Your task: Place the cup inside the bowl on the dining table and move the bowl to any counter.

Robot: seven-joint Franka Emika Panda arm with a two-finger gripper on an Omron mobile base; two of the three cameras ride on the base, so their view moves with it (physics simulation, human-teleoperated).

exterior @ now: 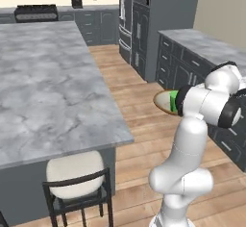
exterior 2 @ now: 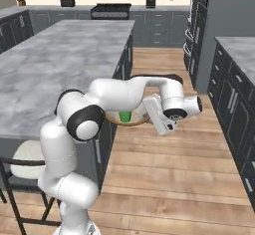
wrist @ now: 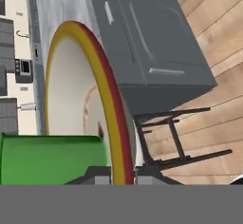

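The bowl (exterior: 162,101) hangs in the air over the wooden floor, off the big marble dining surface (exterior: 43,86), at the right-centre of the left base view. It is wide and shallow, with a tan rim and a pale inside. The green cup (exterior 2: 125,116) stands inside it, small and plain. Close up, at the lower left of the hand view, the cup (wrist: 52,159) lies against the bowl's pale inside, just beside the yellow-and-red rim (wrist: 111,109). The narrow counter (exterior: 206,45) runs along the right.
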